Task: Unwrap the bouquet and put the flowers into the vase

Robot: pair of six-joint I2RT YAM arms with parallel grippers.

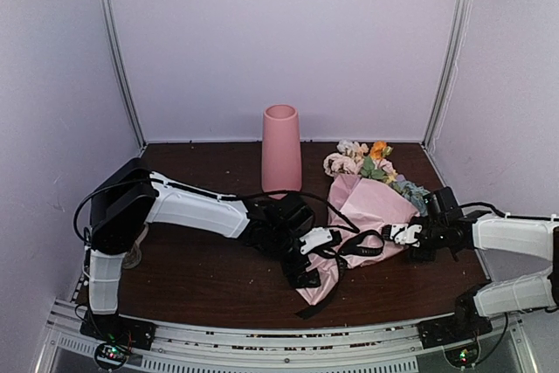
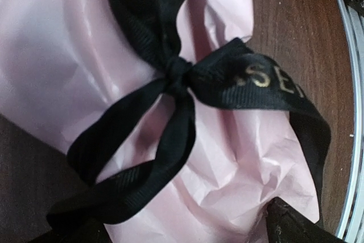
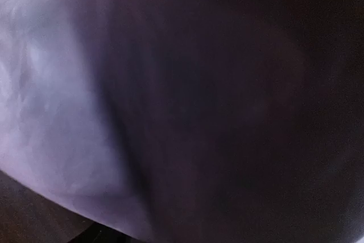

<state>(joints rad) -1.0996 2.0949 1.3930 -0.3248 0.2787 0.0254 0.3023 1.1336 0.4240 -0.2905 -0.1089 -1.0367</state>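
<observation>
Got the bouquet [image 1: 362, 216] lying flat on the counter [image 1: 201, 272], centre-right of the top view, with the long axis on a diagonal: tail of the wrap [image 1: 384, 203] down toward lower centre, flowers [image 1: 362, 162] up toward upper right. Found the vase [image 1: 281, 148] upright at back centre, near the blooms but not touching. Spotted the black ribbon [image 1: 360, 245] tied across the waist of the wrap, crosswise to that axis, right between both grippers. Reading the left gripper [image 1: 321, 240] as sitting just left of the bow, jaws spread wide, nothing clamped; in the left wrist view, seeing the knot [image 2: 176, 78] dead ahead above centre, loose tails trailing to lower left, lettered loop off to the right. Reading the right gripper [image 1: 403, 233] as pressed close against paper or ribbon on the right side; cannot tell whether closed on anything, with the right wrist view too dark and blurred to help. Judging the left nearer the knot, with the cleaner line onto a tail. Likely next: pull a tail outward along the ribbon, not along the stems. Risk of dragging the whole bunch instead of undoing the bow.
</observation>
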